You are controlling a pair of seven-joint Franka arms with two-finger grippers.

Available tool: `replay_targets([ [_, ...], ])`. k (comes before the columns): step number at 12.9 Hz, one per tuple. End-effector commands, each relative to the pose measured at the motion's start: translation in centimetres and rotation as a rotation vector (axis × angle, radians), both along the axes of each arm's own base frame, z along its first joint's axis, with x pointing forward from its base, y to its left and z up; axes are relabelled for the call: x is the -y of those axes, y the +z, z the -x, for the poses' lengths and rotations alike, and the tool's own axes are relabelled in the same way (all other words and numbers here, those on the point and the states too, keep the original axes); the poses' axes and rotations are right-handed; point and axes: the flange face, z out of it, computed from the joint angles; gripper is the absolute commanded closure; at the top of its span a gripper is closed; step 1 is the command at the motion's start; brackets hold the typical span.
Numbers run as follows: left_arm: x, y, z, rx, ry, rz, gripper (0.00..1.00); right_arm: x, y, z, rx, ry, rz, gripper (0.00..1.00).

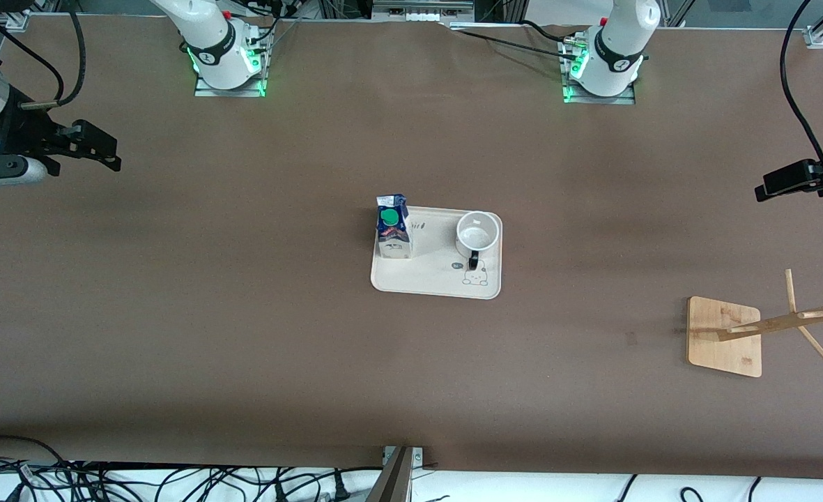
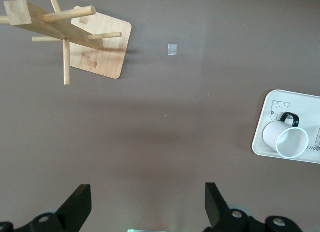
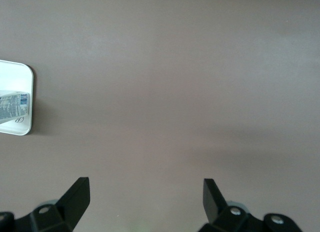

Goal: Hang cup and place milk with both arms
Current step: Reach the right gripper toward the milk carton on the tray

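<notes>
1. A cream tray [image 1: 436, 284] with a small bear drawing lies near the middle of the brown desk [image 1: 244, 335], well away from every edge.
2. The milk carton [image 1: 392, 226] stands upright on the tray's corner toward the right arm's end of the desk and farther from the front camera (dark blue top, round green cap facing up).
3. The white cup [image 1: 475, 237] stands upright on the same tray, toward the left arm's end, apart from the carton; its black loop handle [image 1: 473, 263] points toward the desk's front-camera edge.
4. A bamboo cup rack [image 1: 773, 324] with a flat square base and slanted pegs stands near the desk's edge at the left arm's end, nearer the front camera than the tray.
5. The right gripper [image 1: 108, 153] hangs over bare desk well in from the edge at the right arm's end, its fingers [image 3: 75, 194] spread wide with nothing between them.
6. The left gripper [image 1: 766, 189] hangs over bare desk well in from the edge at the left arm's end, fingers [image 2: 77, 202] likewise wide apart and holding nothing.
</notes>
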Motion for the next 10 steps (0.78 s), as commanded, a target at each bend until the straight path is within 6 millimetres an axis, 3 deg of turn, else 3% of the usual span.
replay_targets([
  [1, 0.4, 0.1, 0.1, 0.006, -0.006, -0.011, 0.0, 0.0, 0.6, -0.1, 0.046, -0.002, 0.018, 0.0],
  [9, 1.0, 0.2, 0.1, 0.008, -0.014, 0.0, 0.0, -0.8, 0.7, -0.8, 0.064, 0.01, -0.019, 0.0],
  [10, 1.0, 0.2, 0.1, 0.008, -0.013, -0.001, 0.0, -1.8, -1.3, -1.8, 0.038, 0.024, -0.035, 0.0],
])
